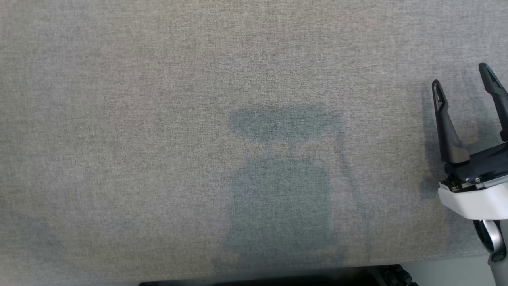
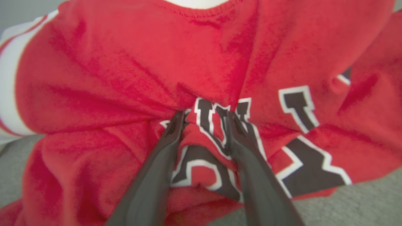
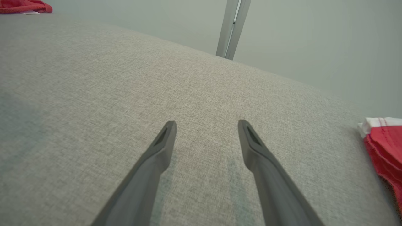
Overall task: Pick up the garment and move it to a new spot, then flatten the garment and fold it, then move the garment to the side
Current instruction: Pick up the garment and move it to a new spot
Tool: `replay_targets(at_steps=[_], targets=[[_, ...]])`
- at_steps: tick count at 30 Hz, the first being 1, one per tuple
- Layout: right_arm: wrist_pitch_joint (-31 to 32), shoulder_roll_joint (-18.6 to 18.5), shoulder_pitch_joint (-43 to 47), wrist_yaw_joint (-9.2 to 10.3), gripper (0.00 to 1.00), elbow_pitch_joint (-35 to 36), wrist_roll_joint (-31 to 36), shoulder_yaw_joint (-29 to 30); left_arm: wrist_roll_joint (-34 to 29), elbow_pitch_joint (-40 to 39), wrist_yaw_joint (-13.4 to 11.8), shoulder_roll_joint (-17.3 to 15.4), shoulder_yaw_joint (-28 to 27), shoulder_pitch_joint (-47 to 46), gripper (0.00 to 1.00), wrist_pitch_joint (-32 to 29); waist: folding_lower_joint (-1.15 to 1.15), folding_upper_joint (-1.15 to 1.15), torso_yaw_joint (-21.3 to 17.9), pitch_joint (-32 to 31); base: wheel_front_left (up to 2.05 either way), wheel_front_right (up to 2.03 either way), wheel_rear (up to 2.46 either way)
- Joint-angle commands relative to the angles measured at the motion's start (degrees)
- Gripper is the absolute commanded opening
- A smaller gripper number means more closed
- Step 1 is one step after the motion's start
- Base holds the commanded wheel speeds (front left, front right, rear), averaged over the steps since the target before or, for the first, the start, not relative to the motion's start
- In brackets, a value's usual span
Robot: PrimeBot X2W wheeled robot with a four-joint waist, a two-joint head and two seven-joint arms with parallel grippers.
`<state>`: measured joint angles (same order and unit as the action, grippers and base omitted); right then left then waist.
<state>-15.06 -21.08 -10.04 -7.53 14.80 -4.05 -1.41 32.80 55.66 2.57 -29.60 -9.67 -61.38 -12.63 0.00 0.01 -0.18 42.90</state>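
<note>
The garment [image 2: 125, 69] is a red jersey with black, white-edged letters and a white-striped sleeve, lying crumpled on the grey surface. My left gripper [image 2: 204, 116] is pressed down into its lettered front, fingers still apart with a raised fold of cloth between the tips and creases running out from them. My right gripper [image 1: 460, 77] hovers open and empty over bare grey fabric at the right edge of the head view. The right wrist view shows that gripper [image 3: 207, 124] open, with red cloth and a white striped hem [image 3: 384, 147] at the right edge.
The grey fabric-covered table [image 1: 158, 119] spreads across the head view, its near edge [image 1: 278, 270] along the bottom. In the right wrist view a metal post [image 3: 232, 28] stands behind the table's far edge, and another bit of red cloth [image 3: 22, 6] lies top left.
</note>
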Motion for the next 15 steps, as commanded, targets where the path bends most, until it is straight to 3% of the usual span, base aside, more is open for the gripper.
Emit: replay_targets(at_steps=[1,8,11,15], targets=[[-0.2,0.3,0.6,0.09,1.0,-0.3,-0.5,-0.1,0.4,3.2,1.6,4.1,1.7,2.9,0.0,-1.7,0.0,-0.01,0.1,-1.2,0.0,0.0,0.0],[-0.2,3.2,1.9,0.1,1.0,-2.9,-0.9,-2.0,-0.5,-1.0,4.3,1.9,2.6,3.9,0.0,9.5,0.0,-0.01,1.6,-8.9,0.0,0.0,0.0],[-0.2,5.2,3.1,0.1,1.0,-4.7,-1.1,-2.2,-1.2,-5.2,4.8,3.4,5.5,5.8,0.0,12.4,0.0,-0.01,2.3,-13.8,0.0,0.0,0.0],[-0.2,8.6,4.9,0.09,1.0,-6.6,-1.1,-2.7,-2.1,-13.8,5.0,6.3,12.1,10.5,0.0,11.3,0.0,-0.01,2.2,-20.4,0.0,0.0,0.0]])
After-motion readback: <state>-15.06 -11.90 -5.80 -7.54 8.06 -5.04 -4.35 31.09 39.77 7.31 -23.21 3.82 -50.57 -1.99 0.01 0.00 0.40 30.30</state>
